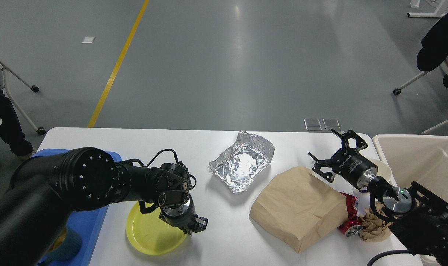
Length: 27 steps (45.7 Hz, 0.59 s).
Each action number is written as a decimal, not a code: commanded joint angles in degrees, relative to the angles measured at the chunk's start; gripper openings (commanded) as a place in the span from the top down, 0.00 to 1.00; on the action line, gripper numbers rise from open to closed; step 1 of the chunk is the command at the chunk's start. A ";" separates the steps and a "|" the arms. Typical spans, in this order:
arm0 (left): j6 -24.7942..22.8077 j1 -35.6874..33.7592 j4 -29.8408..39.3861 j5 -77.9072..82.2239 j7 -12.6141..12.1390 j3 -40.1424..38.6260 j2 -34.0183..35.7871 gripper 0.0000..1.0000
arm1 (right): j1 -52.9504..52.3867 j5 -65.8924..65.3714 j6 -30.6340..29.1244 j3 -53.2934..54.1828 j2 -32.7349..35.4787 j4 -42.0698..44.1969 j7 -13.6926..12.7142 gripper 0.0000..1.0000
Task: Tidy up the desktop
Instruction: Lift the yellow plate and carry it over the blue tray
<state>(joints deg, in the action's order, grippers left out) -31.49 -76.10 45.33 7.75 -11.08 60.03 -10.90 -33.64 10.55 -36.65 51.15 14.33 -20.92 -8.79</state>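
Observation:
The white desktop [135, 144] holds a yellow plate [146, 232] at the front left, a crumpled sheet of silver foil [242, 162] in the middle and a brown paper bag [297, 207] to its right. A red can [351, 218] lies on its side beside a crumpled brown napkin [373, 223] at the front right. My left gripper [196, 225] points down at the plate's right rim; its fingers are dark and too close to tell apart. My right gripper [335, 151] is open and empty, just above the bag's far right corner.
A blue tray [94, 221] lies at the table's left edge, mostly under my left arm. A beige bin [412, 155] stands off the right end. A white cup [382, 168] shows behind my right wrist. Wheeled chair legs stand on the floor beyond.

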 commanded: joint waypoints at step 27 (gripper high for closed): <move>-22.90 -4.50 0.02 -5.02 0.10 -0.27 1.23 1.00 | 0.06 0.00 0.00 0.00 0.00 0.00 0.00 0.00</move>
<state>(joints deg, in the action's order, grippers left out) -46.03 -78.43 45.29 4.73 -11.40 59.71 -10.08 -33.57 10.55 -36.65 51.15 14.33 -20.92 -8.79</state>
